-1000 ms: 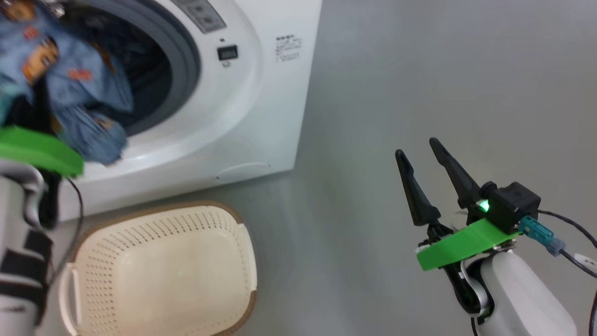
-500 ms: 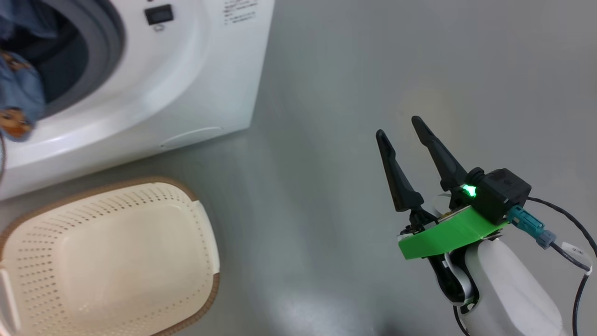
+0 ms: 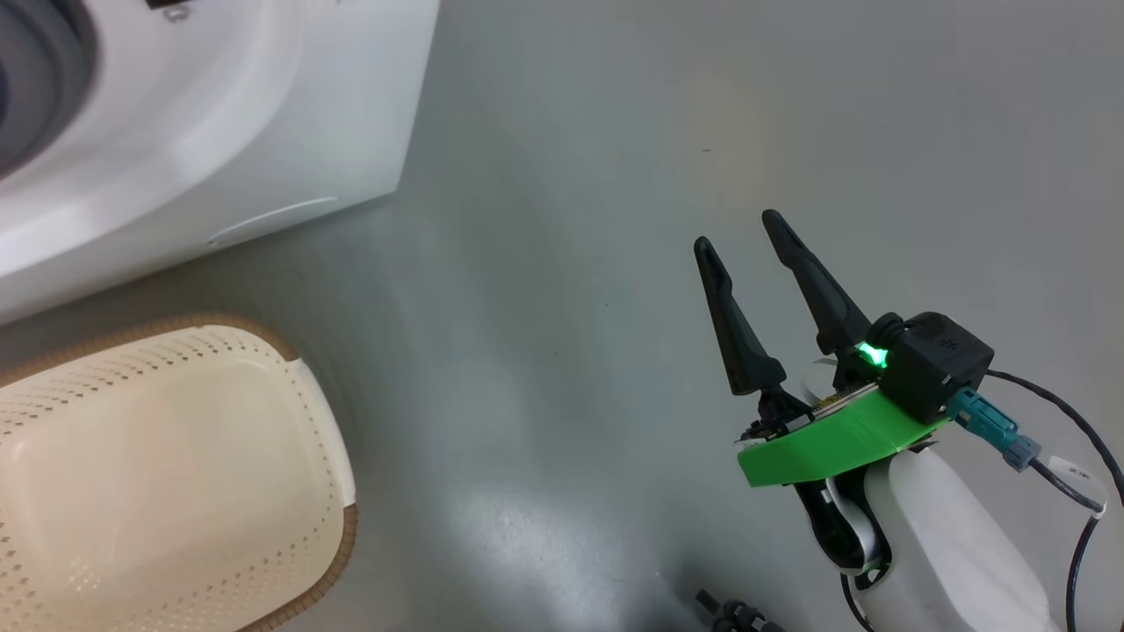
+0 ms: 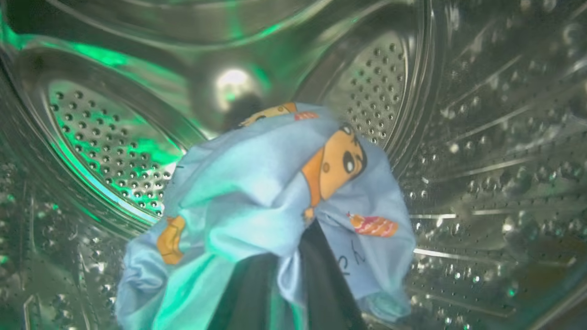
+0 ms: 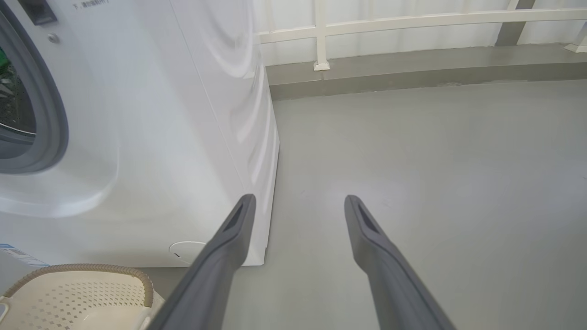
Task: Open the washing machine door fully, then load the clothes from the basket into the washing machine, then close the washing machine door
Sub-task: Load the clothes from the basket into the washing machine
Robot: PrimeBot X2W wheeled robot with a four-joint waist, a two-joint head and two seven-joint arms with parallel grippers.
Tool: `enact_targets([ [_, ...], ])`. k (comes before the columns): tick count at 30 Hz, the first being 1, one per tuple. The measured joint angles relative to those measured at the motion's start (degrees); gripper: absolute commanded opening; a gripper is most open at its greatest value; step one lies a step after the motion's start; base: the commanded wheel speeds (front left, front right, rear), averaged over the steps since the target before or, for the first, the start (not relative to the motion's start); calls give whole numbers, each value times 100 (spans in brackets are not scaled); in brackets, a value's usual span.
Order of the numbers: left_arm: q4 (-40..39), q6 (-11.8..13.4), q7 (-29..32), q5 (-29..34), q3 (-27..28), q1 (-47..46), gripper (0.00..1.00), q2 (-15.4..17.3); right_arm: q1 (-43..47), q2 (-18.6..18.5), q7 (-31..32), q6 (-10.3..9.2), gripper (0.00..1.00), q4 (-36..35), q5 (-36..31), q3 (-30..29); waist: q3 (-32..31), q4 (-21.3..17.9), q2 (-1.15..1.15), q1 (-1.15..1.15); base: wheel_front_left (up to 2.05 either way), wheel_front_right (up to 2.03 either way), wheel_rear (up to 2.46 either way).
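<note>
The light-blue clothes [image 4: 257,197] with orange figures hang bunched inside the steel drum [image 4: 114,137] of the washing machine [image 3: 219,114]. My left gripper [image 4: 293,256] sits under them, and a fold of cloth is pinched between its dark fingers [image 4: 325,279]. The cream basket [image 3: 325,491] stands on the floor in front of the machine, and the part of its inside that shows is bare. My right gripper [image 3: 739,233] hangs open over the floor to the right, holding nothing. The right wrist view has the right gripper [image 5: 299,199] beside the machine's corner [image 5: 266,183]. The washing machine door is out of view.
Grey floor [image 3: 571,175] spreads to the right of the machine. A white railing [image 5: 412,20] and a low kerb [image 5: 412,73] run along the back. A cable [image 3: 1062,474] trails from my right wrist. A small dark part [image 3: 729,614] pokes in at the bottom edge.
The head camera has swung right, so the machine and basket slid left in the picture, taking the left arm and clothes out of it. The right gripper stays open.
</note>
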Motion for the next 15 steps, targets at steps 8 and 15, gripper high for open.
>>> enact_targets([
  [8, 1467, -9, 523, 135, -396, -90, 100, -259, -3, 16, 0, 0, 100, 41, 1, 27, -106, 19, 0, 0, 0, 0, 0],
  [15, 2064, -19, 966, 67, -561, -199, 100, -396, -6, 19, 0, 0, 100, 148, 7, 118, -349, 75, 0, -1, 0, 0, 0],
])
